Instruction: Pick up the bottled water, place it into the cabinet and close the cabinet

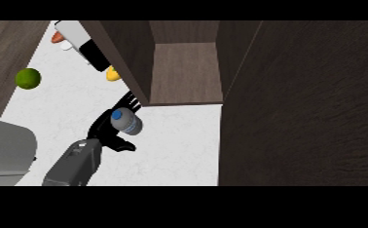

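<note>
The bottled water [129,123], clear with a blue cap, stands upright on the counter between the fingers and thumb of my left hand [105,130], which is still open around it. Fingers [130,99] reach straight past its far side and the thumb sits on its near side. The hand and bottle are at the white counter [173,144], just in front of the cabinet's [185,71] lower left corner. The cabinet is dark wood and stands open, with its brown shelf floor bare. Its open door [295,100] is the large dark panel filling the right of the view.
A green lime [27,78] lies at the left on the counter. A yellow item [113,74], a white and black object [81,44] and an orange item [57,37] sit by the cabinet's left wall. A grey rounded shape [14,149] fills the lower left edge.
</note>
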